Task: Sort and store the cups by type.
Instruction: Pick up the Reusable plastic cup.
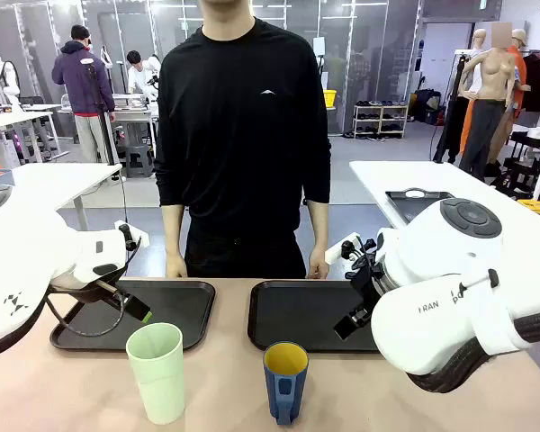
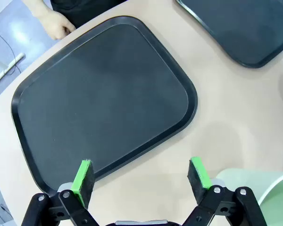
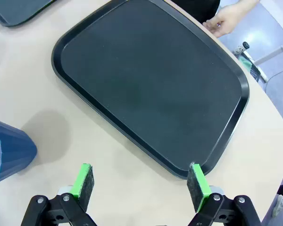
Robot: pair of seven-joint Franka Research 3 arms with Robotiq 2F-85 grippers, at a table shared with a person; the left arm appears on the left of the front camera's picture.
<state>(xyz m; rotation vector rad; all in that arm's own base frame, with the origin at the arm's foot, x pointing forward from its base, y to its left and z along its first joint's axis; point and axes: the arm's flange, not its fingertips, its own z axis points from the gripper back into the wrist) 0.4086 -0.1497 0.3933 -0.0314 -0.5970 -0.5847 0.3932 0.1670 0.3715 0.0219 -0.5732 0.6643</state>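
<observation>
**Both cups stood loose on the desk, nothing gripped.**

Your left fingers (image 2: pixel 83 181) hung wide open and empty over the near edge of the left tray (image 2: pixel 104 94), with the mint tumbler (image 1: pixel 157 371) upright on the desk (image 1: pixel 72 396) just beside them. Your right fingers (image 3: pixel 198 183) gaped just as wide, also empty, over the near edge of the right tray (image 3: pixel 151 80). The blue mug (image 1: pixel 284 382) stood upright off to one side, handle toward the robot. Both trays were bare. Careful here: that tumbler looked tall and light, so a finger clipping its rim on the way in could topple it. A pinch across the mug's handle could twist it loose. One of the person's hands (image 1: pixel 175 266) lay at the far edge beside the left tray, so a long reach could meet it.
</observation>
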